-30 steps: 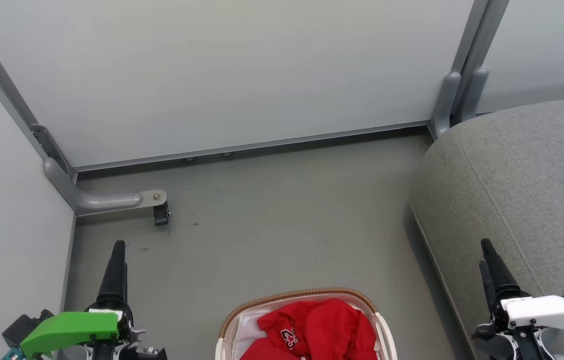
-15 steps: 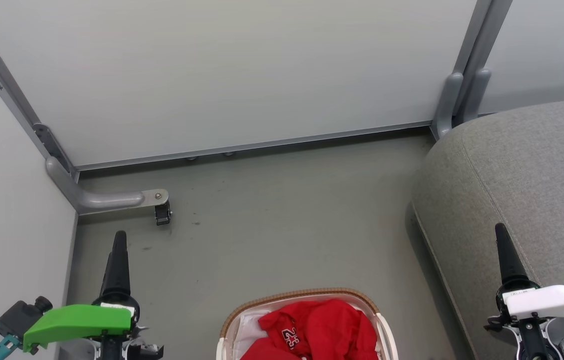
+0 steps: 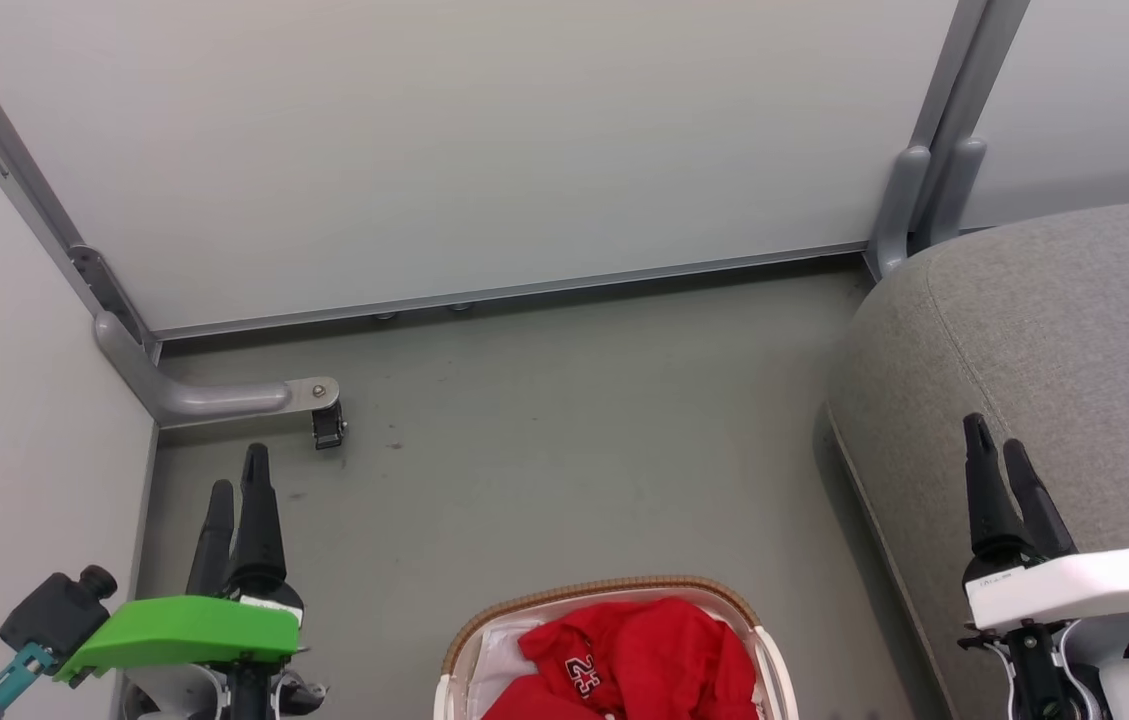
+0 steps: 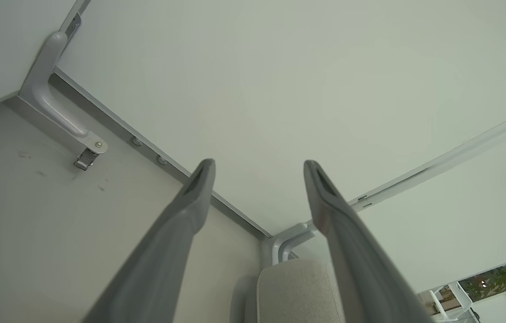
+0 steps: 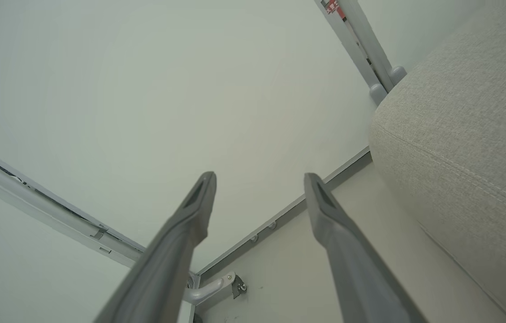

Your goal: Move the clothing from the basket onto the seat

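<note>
Red clothing (image 3: 639, 660) with a white "23" lies bunched in the cream basket (image 3: 464, 625) with a brown woven rim, at the bottom middle of the head view. The grey woven seat (image 3: 1064, 330) fills the right side, its rounded edge and seam also visible (image 5: 468, 143). At the lower left, my left gripper (image 3: 237, 470) is open and empty, well left of the basket. In its own wrist view the left gripper (image 4: 257, 163) spreads wide on nothing. My right gripper (image 3: 994, 432) hangs open over the seat's front edge, and the right gripper (image 5: 259, 176) holds nothing.
Pale partition panels (image 3: 484, 140) close off the back and left. A grey metal foot with a small caster (image 3: 327, 428) juts onto the floor at left. Two grey posts (image 3: 914, 200) stand at the seat's far corner. Bare grey floor (image 3: 574, 440) lies between the basket and the panels.
Both arms have risen and rolled at the wrist, so each gripper now shows two fingers instead of one. The basket and clothing have not moved.
</note>
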